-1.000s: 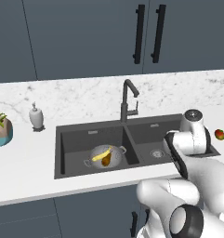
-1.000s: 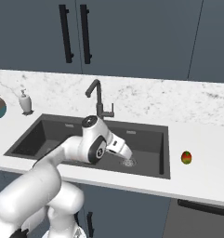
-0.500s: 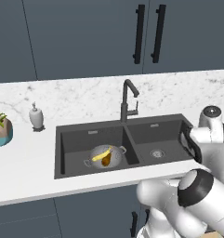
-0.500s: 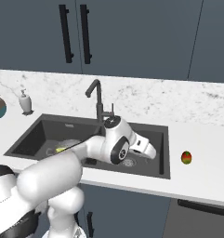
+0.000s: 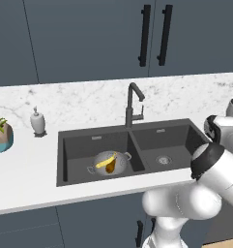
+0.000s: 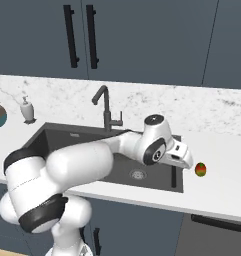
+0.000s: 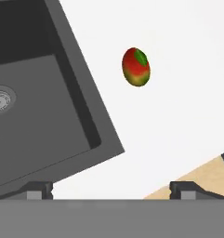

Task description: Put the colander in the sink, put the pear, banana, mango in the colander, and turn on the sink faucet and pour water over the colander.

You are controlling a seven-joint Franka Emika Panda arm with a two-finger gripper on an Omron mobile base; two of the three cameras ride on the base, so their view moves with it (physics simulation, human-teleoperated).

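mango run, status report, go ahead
Gripper open, empty, above counter short of the mango. Mango lies alone on white counter right of sink. Colander in left basin, banana inside. Path clear.

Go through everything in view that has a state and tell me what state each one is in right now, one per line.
colander: upright in the left basin of the sink, holding fruit.
banana: in the colander.
pear: in the colander, beside the banana.
mango: on the counter right of the sink, untouched.
sink faucet: no water visible.
gripper: open, empty, above the sink's right edge near the mango.
cabinet doors: closed.
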